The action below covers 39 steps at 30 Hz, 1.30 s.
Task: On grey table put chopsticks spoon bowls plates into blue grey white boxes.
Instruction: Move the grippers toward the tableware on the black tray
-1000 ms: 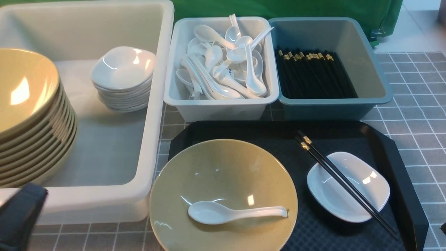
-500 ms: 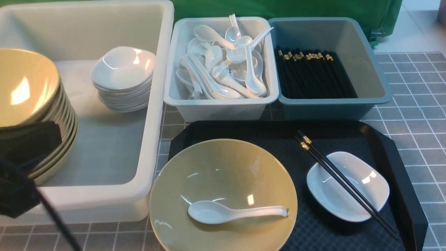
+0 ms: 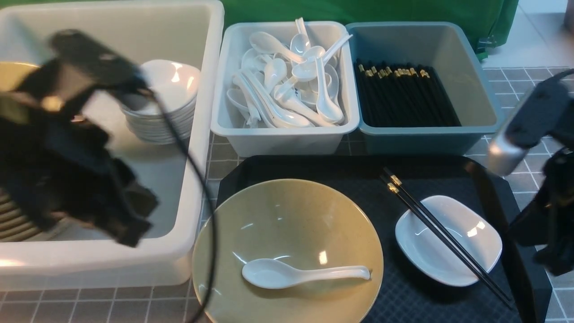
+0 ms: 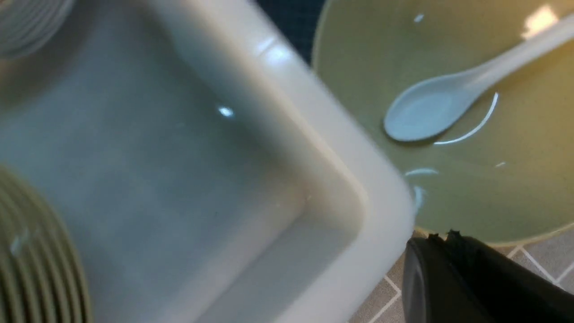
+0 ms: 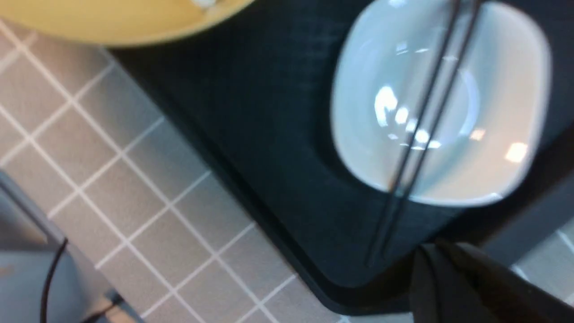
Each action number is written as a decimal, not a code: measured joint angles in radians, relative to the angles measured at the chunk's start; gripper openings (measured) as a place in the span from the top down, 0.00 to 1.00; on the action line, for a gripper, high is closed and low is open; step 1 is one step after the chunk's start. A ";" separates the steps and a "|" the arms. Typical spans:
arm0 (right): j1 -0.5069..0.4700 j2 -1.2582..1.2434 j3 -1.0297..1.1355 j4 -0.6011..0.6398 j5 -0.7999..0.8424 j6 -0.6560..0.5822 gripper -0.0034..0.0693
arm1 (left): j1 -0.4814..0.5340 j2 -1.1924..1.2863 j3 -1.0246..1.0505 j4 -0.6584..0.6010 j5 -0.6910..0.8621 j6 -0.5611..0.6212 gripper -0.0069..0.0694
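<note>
On the black tray an olive-yellow bowl (image 3: 287, 224) holds a white spoon (image 3: 296, 272). To its right, black chopsticks (image 3: 430, 220) lie across a small white plate (image 3: 471, 233). My left gripper (image 3: 134, 233) is blurred over the big white tub's (image 3: 197, 134) near right corner. In the left wrist view the left gripper (image 4: 441, 235) is shut and empty, beside the bowl (image 4: 515, 188) and spoon (image 4: 430, 110). My right gripper (image 3: 556, 264) hangs at the tray's right edge. In the right wrist view the right gripper (image 5: 430, 249) is shut and empty, near the white plate (image 5: 493, 112) and chopsticks (image 5: 421, 116).
The tub holds a stack of yellow bowls (image 3: 13, 224), partly hidden by my left arm, and a stack of white plates (image 3: 175, 103). The grey-white box (image 3: 287, 139) is full of spoons. The blue box (image 3: 426, 139) holds chopsticks. The black tray (image 3: 341, 175) lies on the grey table (image 3: 529, 116).
My left arm has swung up and to the right, over the tub. My right arm has come into view at the right edge. The dishes have not moved.
</note>
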 joint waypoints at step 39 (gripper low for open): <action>0.024 0.542 -0.117 -0.171 -0.270 0.264 0.57 | -0.223 0.339 -0.208 0.045 -0.029 -0.004 0.92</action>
